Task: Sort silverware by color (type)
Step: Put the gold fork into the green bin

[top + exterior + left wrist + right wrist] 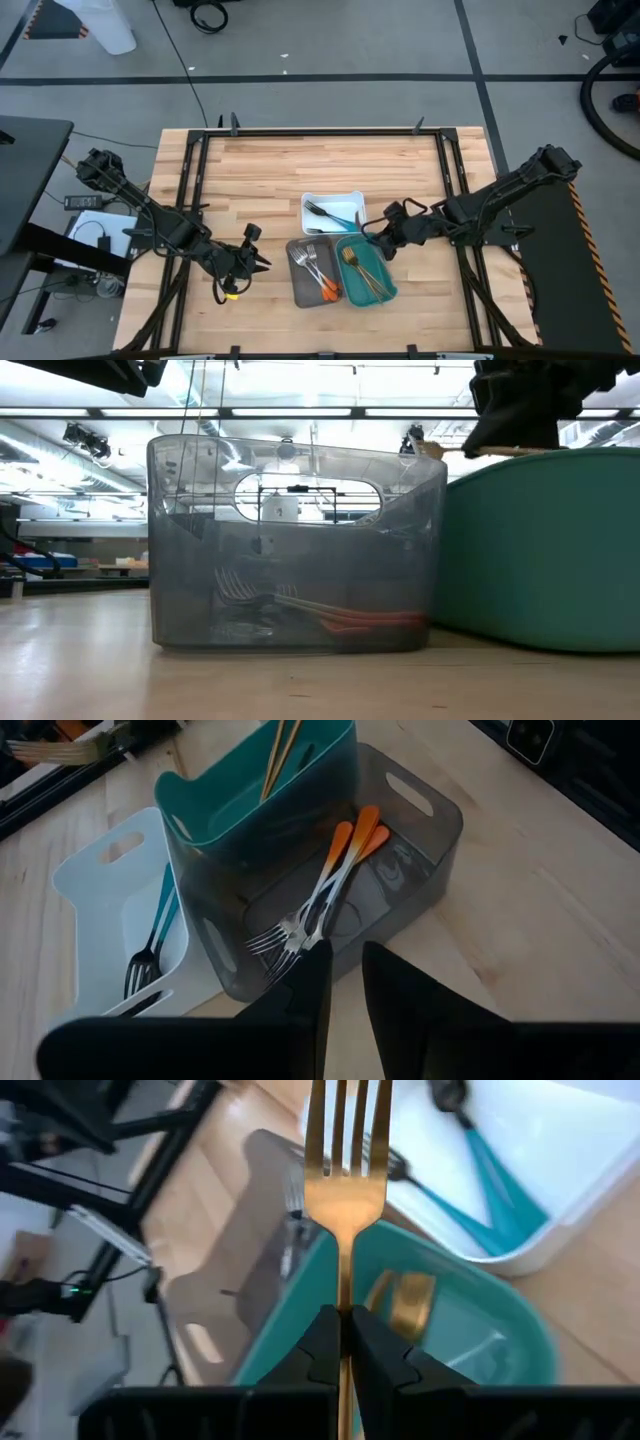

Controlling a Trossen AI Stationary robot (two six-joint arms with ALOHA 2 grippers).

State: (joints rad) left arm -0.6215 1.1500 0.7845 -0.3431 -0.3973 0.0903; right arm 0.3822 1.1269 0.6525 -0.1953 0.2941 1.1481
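**Gold fork held over the teal tray: a drop into the wrong tray is the risk**

The pale wooden worktop [260, 170] is seen with three trays clustered near its middle: a grey translucent rectangular tray [307, 285], a teal rectangular tray [385, 285] just beside it, and a white rectangular tray [345, 200] behind them. Orange-handled forks [335, 870] are lying in the grey tray, teal-handled cutlery [490, 1190] in the white one, and gold-bronze pieces [360, 272] in the teal one.

The right end effector [345, 1330] is closed on the handle of a gold-bronze metal fork [345, 1155], held over the far rim of the teal tray, with the grey and white trays close alongside. A release here could well send the fork onto the rim; from there it could be tipped into the grey tray or onto the worktop. The thin handle is pinched only at one point, so a swing or twist during lowering is possible too.

The left end effector [340, 975] is parked by the grey tray, fingers narrowly parted and holding nothing.
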